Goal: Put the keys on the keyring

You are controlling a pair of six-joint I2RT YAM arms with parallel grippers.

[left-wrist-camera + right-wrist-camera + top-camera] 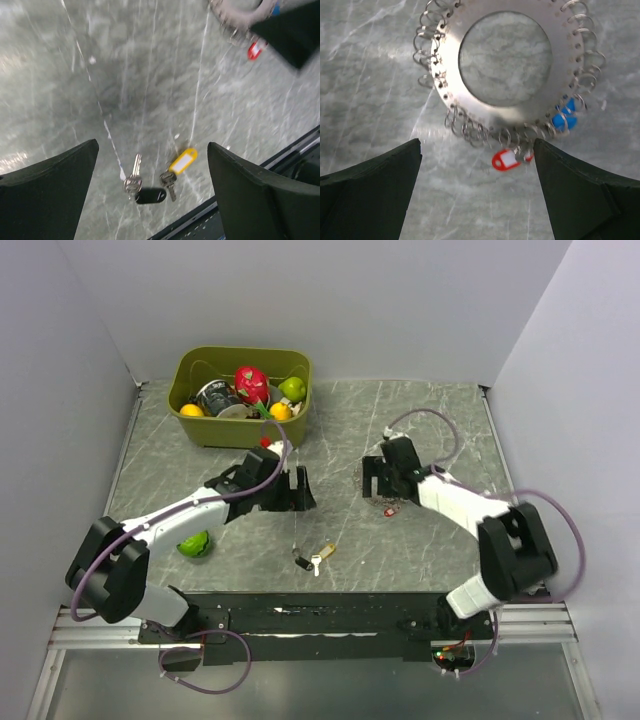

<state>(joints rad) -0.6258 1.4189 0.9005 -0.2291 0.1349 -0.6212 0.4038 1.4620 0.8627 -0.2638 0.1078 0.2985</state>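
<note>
Two small keys lie near the table's front edge (313,560). In the left wrist view one has a black tag (150,195) and one a yellow tag (183,160). My left gripper (294,500) hovers above and behind them, open and empty (152,147). The keyring (505,125) is a flat metal ring edged with several small wire loops, bearing a red tag (505,160) and a blue tag (565,115). My right gripper (477,145) is open and empty just above it. In the top view the right gripper (380,485) hides most of the keyring; its red tag (389,510) shows.
An olive bin (235,430) with fruit and cans stands at the back left. A green ball (195,543) lies beside the left arm. The keyring's edge (235,15) and red tag (255,49) show at the top right of the left wrist view. A black rail (330,612) runs along the front edge.
</note>
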